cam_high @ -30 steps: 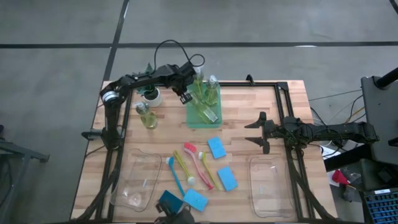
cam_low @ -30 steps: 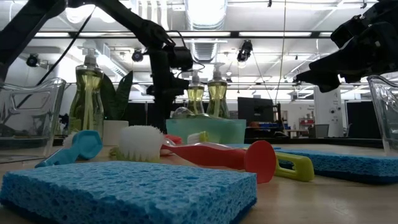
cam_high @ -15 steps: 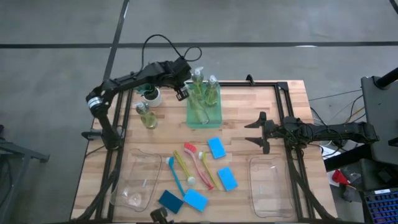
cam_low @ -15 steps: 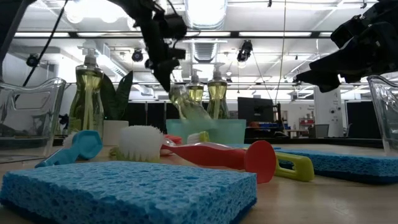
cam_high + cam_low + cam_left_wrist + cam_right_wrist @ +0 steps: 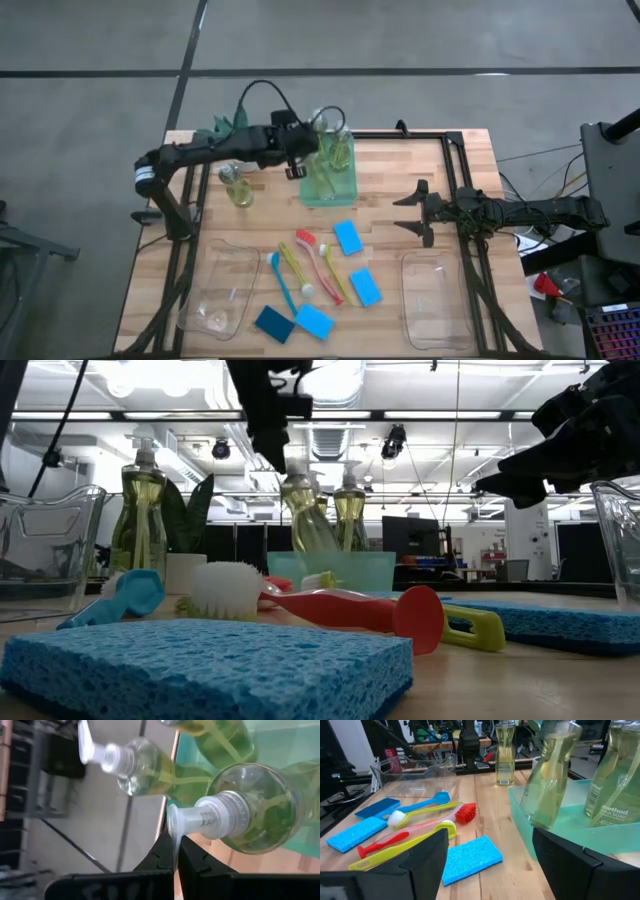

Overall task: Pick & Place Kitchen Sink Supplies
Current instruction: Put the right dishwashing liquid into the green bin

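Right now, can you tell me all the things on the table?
soap bottles: four, clear with yellow-green soap; three at the green tray, one standing alone left of it
green tray: one, table's far middle
sponges: four, blue and teal, near middle
brushes: four, blue, yellow and pink-red, middle
clear bins: two, near corners
left gripper: shut on a tilted bottle's pump, over the tray
right gripper: open, waiting on the right

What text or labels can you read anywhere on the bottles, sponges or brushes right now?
"method" on the clear pump bottle of yellow-green soap standing in the pale green tray, right wrist view.
The smaller line beneath it: too blurred to read.
The tilted bottle beside it: no legible print.
Sponges, brushes, bins: no text visible.
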Robot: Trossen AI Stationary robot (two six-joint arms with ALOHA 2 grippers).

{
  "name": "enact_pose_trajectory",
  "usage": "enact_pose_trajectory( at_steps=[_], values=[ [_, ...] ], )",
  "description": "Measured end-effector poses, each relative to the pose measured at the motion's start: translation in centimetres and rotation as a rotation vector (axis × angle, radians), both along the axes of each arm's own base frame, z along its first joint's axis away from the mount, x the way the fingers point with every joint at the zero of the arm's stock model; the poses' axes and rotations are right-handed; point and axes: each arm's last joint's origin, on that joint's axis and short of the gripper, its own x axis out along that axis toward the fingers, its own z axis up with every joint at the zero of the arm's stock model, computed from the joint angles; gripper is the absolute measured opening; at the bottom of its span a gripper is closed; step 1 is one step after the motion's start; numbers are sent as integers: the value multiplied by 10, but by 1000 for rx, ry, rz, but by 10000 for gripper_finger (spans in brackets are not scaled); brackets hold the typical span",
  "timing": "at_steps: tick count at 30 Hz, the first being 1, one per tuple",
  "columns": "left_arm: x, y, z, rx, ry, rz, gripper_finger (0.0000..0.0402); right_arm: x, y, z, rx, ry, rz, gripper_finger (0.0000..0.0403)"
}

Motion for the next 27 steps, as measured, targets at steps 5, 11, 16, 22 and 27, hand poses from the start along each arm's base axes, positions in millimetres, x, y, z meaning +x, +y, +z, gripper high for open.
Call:
enact_pose_trajectory(
  at_steps=[5,11,16,22,27],
  values=[
    [6,-21,1,67,23,-33,0,0,0,0,0,0,0,275],
    [11,-41,2,130,35,-67,1,0,0,0,-2,0,1,269],
    [13,-55,3,151,46,-114,4,0,0,0,-2,0,1,276],
    [15,-63,3,160,44,-130,13,0,0,0,-2,-1,1,285],
    [15,-67,3,160,39,-143,23,0,0,0,-1,0,0,292]
  ],
)
